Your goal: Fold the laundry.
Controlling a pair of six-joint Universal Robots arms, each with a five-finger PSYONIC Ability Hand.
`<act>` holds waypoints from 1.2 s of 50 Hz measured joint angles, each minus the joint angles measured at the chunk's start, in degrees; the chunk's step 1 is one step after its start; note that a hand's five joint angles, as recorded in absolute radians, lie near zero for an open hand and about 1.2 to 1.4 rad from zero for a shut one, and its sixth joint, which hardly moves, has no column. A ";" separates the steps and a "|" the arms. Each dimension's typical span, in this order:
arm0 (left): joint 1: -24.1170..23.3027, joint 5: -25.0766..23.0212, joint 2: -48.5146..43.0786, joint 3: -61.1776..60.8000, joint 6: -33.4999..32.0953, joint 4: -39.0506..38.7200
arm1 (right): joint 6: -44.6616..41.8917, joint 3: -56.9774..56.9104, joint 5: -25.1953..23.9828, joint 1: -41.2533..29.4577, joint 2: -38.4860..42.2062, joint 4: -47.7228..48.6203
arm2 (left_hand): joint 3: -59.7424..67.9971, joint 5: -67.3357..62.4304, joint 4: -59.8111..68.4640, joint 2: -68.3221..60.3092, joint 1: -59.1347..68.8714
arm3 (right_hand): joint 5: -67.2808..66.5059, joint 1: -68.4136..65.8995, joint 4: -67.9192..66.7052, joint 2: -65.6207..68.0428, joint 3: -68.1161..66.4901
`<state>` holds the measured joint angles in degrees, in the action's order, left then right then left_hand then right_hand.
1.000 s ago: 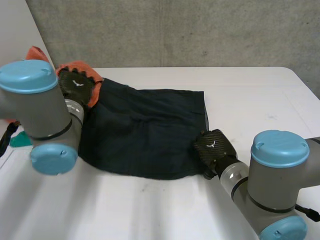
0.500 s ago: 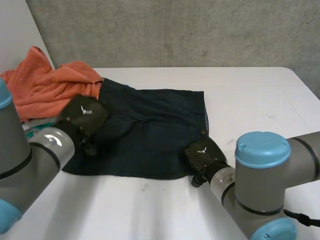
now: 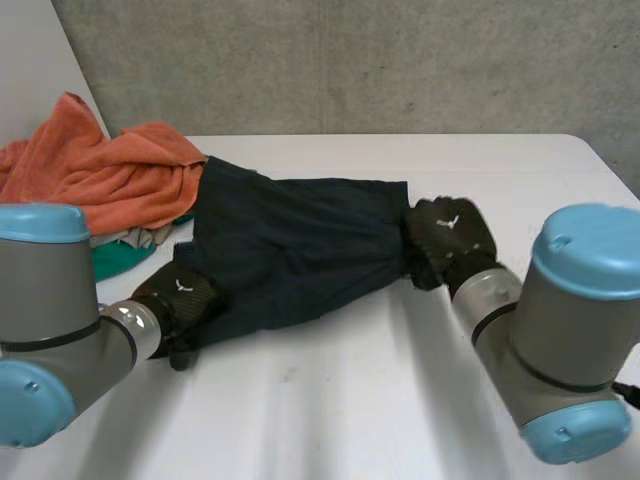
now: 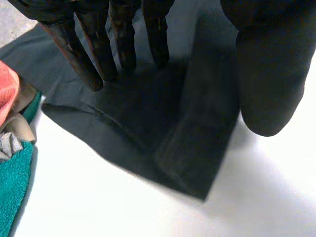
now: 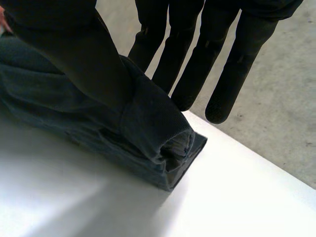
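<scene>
A dark navy garment (image 3: 300,250) lies spread across the middle of the white table (image 3: 400,410). My left hand (image 3: 180,297) sits at its near left corner. In the left wrist view its fingers (image 4: 101,57) are straight and its thumb (image 4: 266,79) stands apart, open over the garment's corner (image 4: 163,138). My right hand (image 3: 450,237) is at the garment's right edge. In the right wrist view its thumb (image 5: 74,49) presses a rolled fold of the garment (image 5: 153,133) against the straight fingers (image 5: 187,64), shut on it.
An orange towel (image 3: 110,170) is heaped at the table's far left, partly over the garment's far left corner. A teal cloth (image 3: 120,258) and a beige one lie under the towel, close to my left hand; the teal cloth (image 4: 12,182) is also beside the garment's corner.
My left hand came from beside the orange towel to the garment's near left corner. My right hand closed on the right edge and lifted it, gathering the near hem.
</scene>
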<state>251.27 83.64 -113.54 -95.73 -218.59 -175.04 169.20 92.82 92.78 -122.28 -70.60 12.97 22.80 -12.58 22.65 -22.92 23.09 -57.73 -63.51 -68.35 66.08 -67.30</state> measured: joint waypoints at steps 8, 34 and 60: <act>-0.23 3.11 -5.22 3.34 -0.85 -4.31 | 2.89 -3.28 -0.22 1.34 0.73 -5.47 | 39.74 -39.15 39.65 -39.93 41.81 | 0.00 -0.07 0.00 0.00 -0.33; -12.31 0.46 25.95 0.08 5.81 35.39 | -46.65 -4.90 -12.64 10.03 -11.13 -56.03 | 45.17 -43.86 45.73 -45.50 43.71 | 0.00 -0.07 -0.20 0.00 -0.67; -7.98 11.20 -26.46 57.68 4.53 12.53 | -26.86 -32.52 -3.18 8.60 21.48 -10.98 | 45.19 -43.86 45.75 -45.54 43.71 | -1.06 -0.50 -0.21 1.03 -0.67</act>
<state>243.29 94.84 -140.00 -38.05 -214.05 -162.51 142.34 60.30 89.60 -113.68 -49.11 1.99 67.99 -56.44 68.40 -68.45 66.79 -58.79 -64.01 -68.56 67.11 -67.97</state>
